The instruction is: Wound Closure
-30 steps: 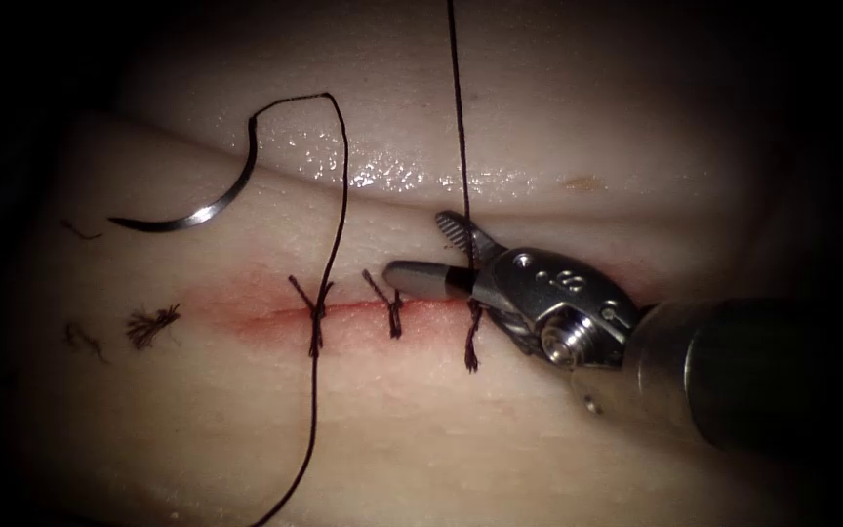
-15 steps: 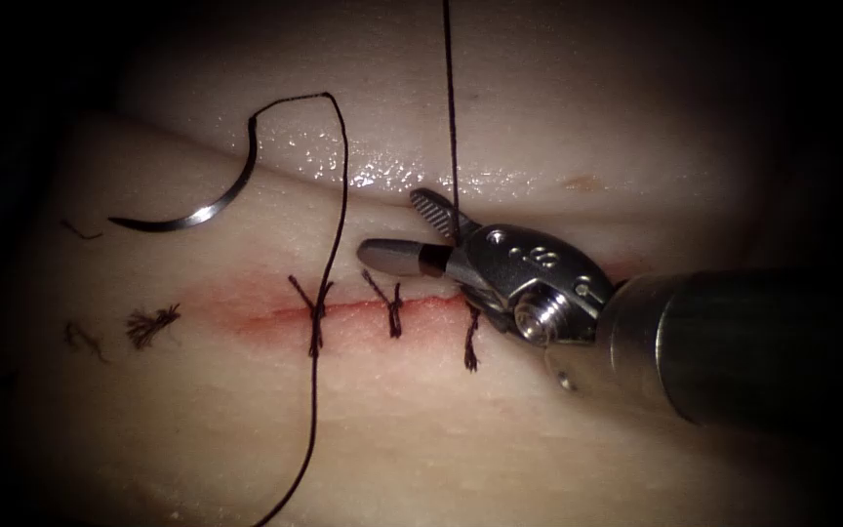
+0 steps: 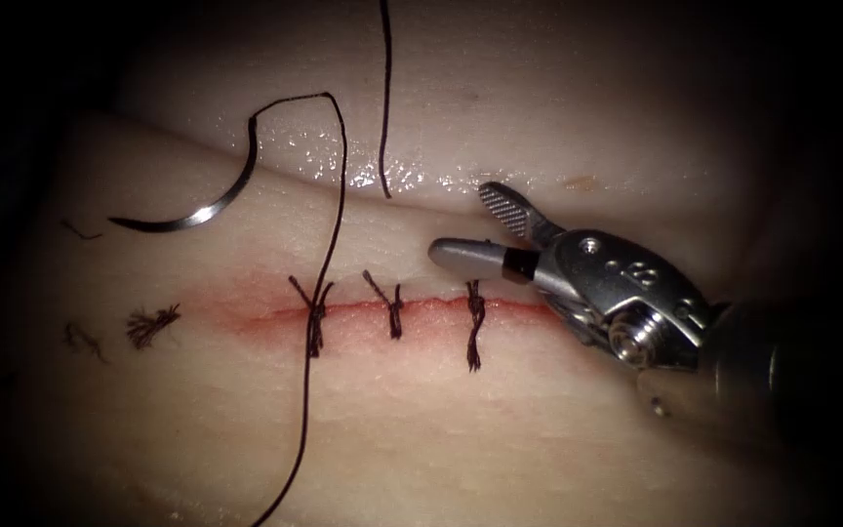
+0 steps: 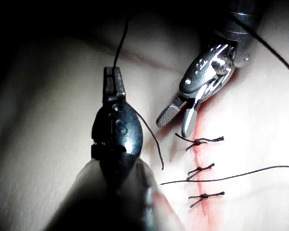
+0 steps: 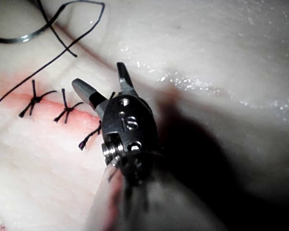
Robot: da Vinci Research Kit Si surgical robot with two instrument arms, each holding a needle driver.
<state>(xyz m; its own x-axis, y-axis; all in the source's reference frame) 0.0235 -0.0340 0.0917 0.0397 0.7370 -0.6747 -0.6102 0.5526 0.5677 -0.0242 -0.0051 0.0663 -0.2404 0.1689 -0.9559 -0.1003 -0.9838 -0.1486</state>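
Gaping wide and empty, your right tool [image 3: 475, 226] sits above the cut [image 3: 392, 308]; your left tool [image 4: 112, 79] pinches the thread [image 3: 383, 98]. The needle [image 3: 197, 210] lies free on the tissue [image 3: 421, 429], upper left.

Surgical training bench, pale tissue [image 3: 500, 439] (stitched cut [image 3: 392, 310]), steel gripper [image 3: 470, 229] under endoscope light

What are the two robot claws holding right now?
Left arm's dark metal tool: shut on the thin dark thread.
Right arm's shiny metal tool: open, holding nothing.

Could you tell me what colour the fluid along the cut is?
Red fluid, clearest in the endoscope view.
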